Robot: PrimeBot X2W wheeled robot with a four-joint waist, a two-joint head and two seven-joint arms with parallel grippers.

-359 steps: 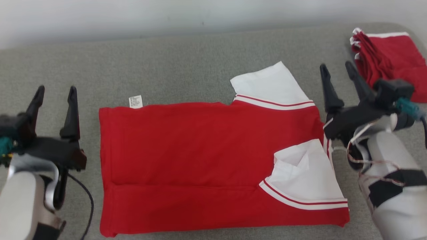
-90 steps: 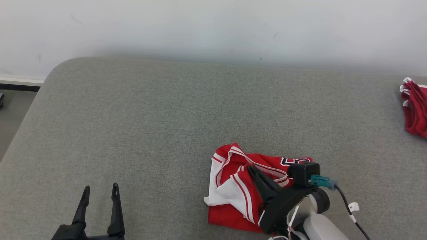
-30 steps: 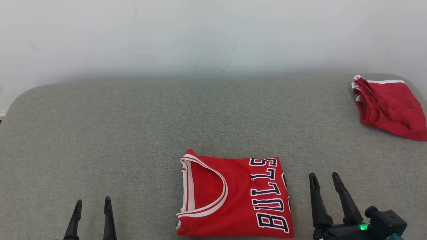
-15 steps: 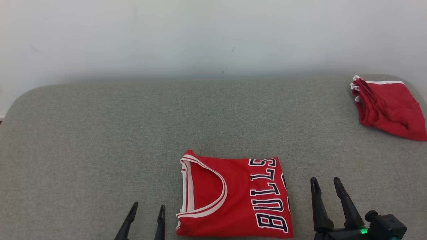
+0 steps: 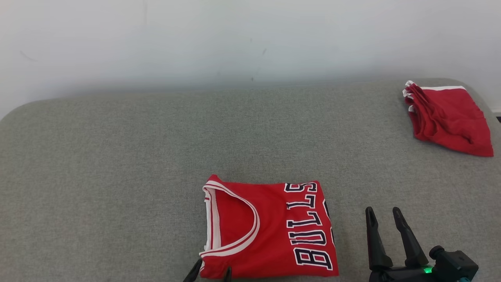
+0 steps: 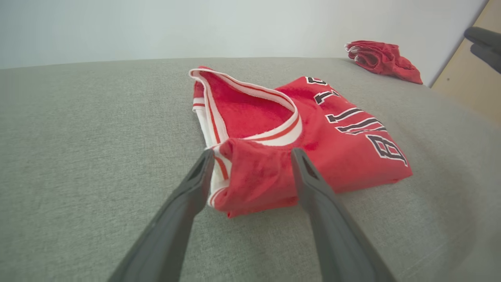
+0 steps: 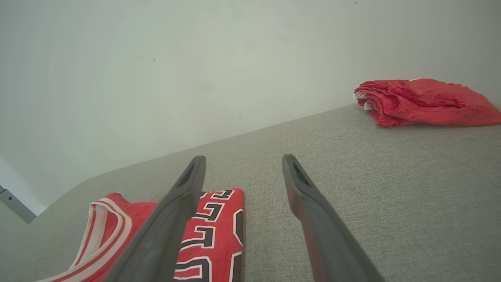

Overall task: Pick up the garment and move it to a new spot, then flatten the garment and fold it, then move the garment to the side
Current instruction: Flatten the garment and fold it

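Observation:
The garment (image 5: 266, 229) is a red jersey with white trim and dark lettering, folded into a neat rectangle on the grey cushion near its front edge. My left gripper (image 5: 211, 274) is open at the jersey's near left corner. In the left wrist view its fingers (image 6: 197, 184) straddle that corner of the garment (image 6: 254, 176) without closing on it. My right gripper (image 5: 383, 219) hovers open above the cushion just right of the jersey, holding nothing. The right wrist view has the right gripper (image 7: 242, 160) over bare cushion with the garment (image 7: 213, 231) at its lower left.
A pile of folded red clothes (image 5: 446, 113) lies at the cushion's far right corner, shown too as the pile (image 6: 381, 58) and the pile (image 7: 426, 102) in the wrist views. The grey cushion (image 5: 117, 156) ends at a white wall behind.
My left gripper has moved right from the lower left to the jersey's near left corner. The right gripper has barely moved. The camera shifted slightly.

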